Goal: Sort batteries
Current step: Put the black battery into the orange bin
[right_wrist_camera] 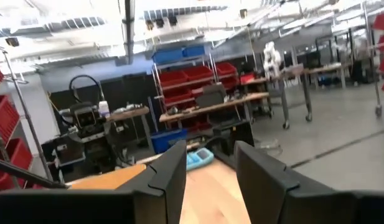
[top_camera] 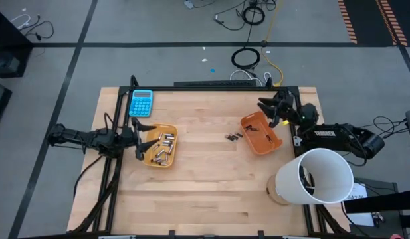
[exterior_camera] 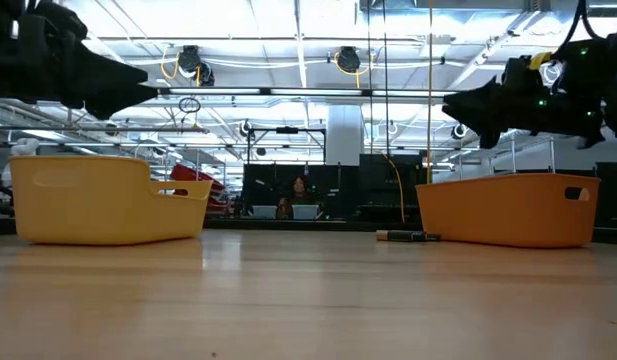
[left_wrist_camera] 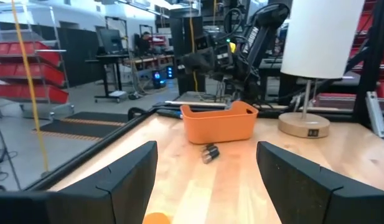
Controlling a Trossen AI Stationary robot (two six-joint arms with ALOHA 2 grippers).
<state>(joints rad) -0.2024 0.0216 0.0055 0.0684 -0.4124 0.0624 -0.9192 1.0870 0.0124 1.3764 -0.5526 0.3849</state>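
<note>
The left gripper (top_camera: pixel 142 139) hangs open over the left tray (top_camera: pixel 170 157) near the table's left edge, which holds silvery batteries (top_camera: pixel 163 147). The right gripper (top_camera: pixel 270 111) hangs open above the right tray (top_camera: pixel 274 144) toward the far right corner. A few dark batteries (top_camera: pixel 233 137) lie on the table (top_camera: pixel 205 192) between the trays.

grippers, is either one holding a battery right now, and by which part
Nothing is held. The left gripper has open, empty jaws above the yellow tray. The right gripper, above the orange tray, also shows an empty gap.
</note>
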